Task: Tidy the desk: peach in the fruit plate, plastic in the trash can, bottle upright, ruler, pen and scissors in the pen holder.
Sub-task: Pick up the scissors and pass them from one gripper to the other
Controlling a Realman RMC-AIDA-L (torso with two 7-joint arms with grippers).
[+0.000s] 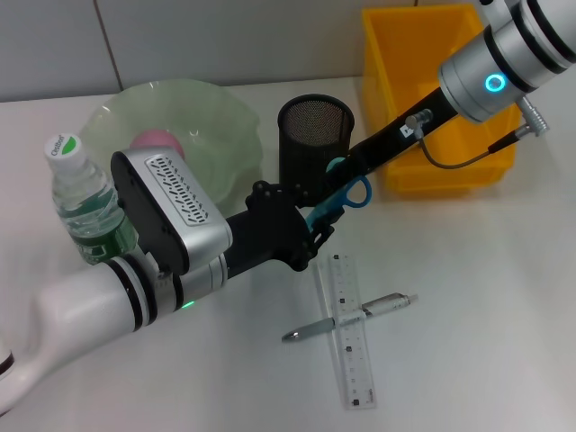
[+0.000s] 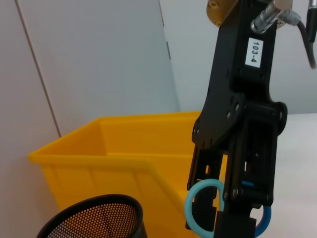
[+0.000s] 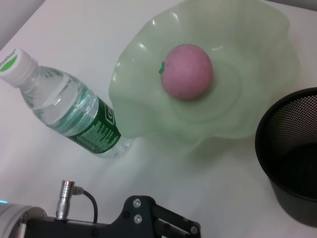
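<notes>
The right gripper [image 1: 346, 180] has its fingers part open at the scissors' blue handles, just at 5 o'clock of the pen holder [image 1: 315, 135]; blades slant toward 7 o'clock, where the left gripper [image 1: 310, 236] sits, finger state untellable.

scissors [image 1: 337, 202]: blades hidden by left gripper [image 1: 310, 236] | pen holder [image 2: 94, 218]: cut off

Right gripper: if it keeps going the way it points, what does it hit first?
Likely the left gripper: the right gripper, part open at the blue-handled scissors, points down at it beside the black mesh pen holder. Depth is unclear.
</notes>
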